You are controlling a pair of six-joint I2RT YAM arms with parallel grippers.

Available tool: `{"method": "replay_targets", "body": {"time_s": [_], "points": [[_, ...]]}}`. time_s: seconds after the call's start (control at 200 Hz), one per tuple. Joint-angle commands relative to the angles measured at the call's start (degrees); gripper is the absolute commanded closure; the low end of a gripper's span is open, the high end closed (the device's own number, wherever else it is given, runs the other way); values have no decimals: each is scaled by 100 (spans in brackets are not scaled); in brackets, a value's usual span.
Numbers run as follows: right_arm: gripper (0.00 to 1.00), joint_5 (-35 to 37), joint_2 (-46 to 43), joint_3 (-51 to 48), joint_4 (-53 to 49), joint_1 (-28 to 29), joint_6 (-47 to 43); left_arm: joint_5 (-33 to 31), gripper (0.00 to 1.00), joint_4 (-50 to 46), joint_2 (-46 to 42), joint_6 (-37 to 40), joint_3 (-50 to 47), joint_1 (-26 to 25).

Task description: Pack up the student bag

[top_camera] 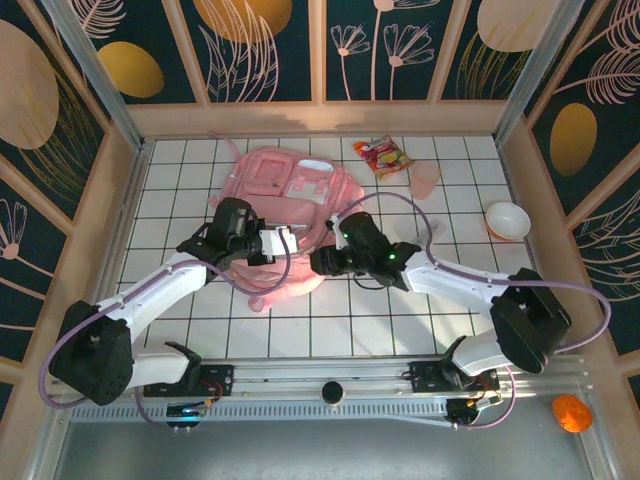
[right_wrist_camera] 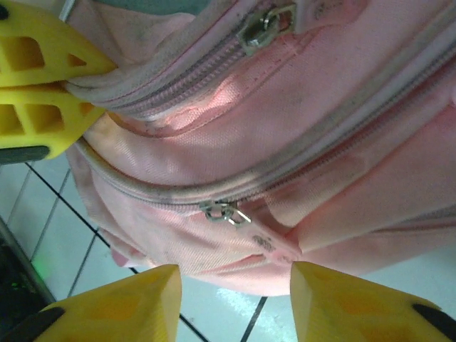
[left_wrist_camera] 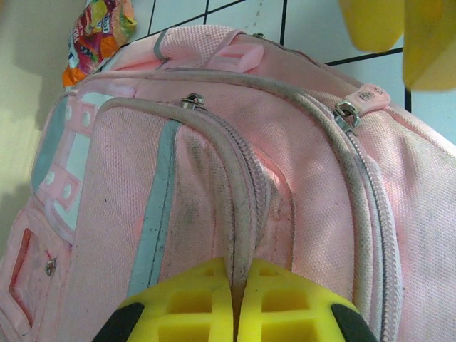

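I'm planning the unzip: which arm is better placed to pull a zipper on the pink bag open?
Right, probably. The right gripper is open with a zipper pull just ahead of it; the left gripper is shut on a zipper seam of the student bag, apparently bracing it.

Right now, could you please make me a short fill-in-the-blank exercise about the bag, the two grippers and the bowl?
1. The left gripper is ___ on the zip seam of the student bag.
2. The right gripper has its jaws ___ near a zip pull.
3. The bowl right of the bag is ___ in colour.
Missing words: shut; open; white.
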Motion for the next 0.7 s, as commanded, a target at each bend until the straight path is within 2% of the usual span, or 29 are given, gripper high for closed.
{"method": "replay_targets", "body": {"time_s": [0.0,0.19,0.225,0.325,0.45,0.691], "points": [[54,286,214,227,-47,31,-382,425,100,94,-41,-127,277,-10],[56,71,815,493,31,21,-739,526,100,247,-90,-243,286,-5],[60,68,892,550,38,20,-787,542,100,248,-94,-256,297,-5],[82,124,986,651,-8,14,-913,468,100,198,-114,-252,304,-5],[100,184,886,657,-171,-45,-1001,237,100,80,-140,-152,269,-5],[100,144,525,443,-405,-551,-1071,-61,100,-239,-190,63,217,-1]]}}
